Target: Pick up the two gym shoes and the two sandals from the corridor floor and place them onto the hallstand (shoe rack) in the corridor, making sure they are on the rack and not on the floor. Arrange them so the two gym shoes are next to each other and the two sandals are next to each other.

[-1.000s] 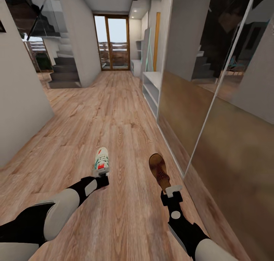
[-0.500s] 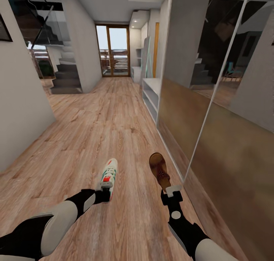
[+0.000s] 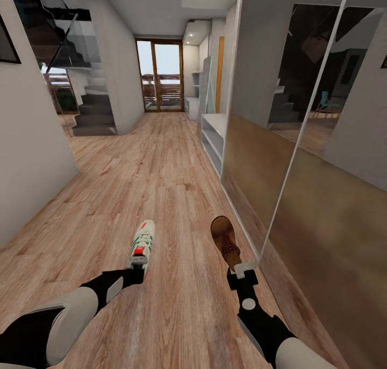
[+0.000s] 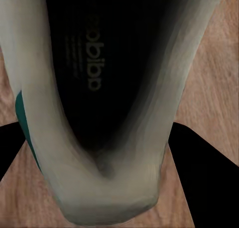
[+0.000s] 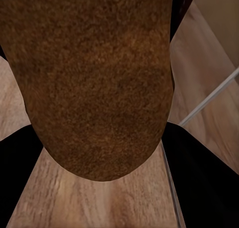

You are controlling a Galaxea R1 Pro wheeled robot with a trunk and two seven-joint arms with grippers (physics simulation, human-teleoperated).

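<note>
My left gripper (image 3: 136, 262) is shut on the heel of a white gym shoe (image 3: 142, 241) with teal stripes and a red tongue, held above the corridor floor (image 3: 161, 170). In the left wrist view the gym shoe (image 4: 94, 88) shows its dark inside and white heel between the black fingers (image 4: 199, 178). My right gripper (image 3: 243, 270) is shut on the heel of a brown sandal (image 3: 224, 243). The sandal (image 5: 94, 78) appears in the right wrist view as a brown insole. The hallstand (image 3: 213, 135), a low white unit with open shelves, stands ahead against the right wall.
A mirrored wardrobe (image 3: 301, 159) lines the right side, close to my right arm. A grey wall (image 3: 27, 159) bounds the left. Stairs (image 3: 94, 113) rise at the far left and a glazed door (image 3: 159, 76) closes the corridor's end.
The camera has tilted up slightly. My left gripper with the gym shoe swung right, then back left and a little lower. The right gripper and sandal stay put.
</note>
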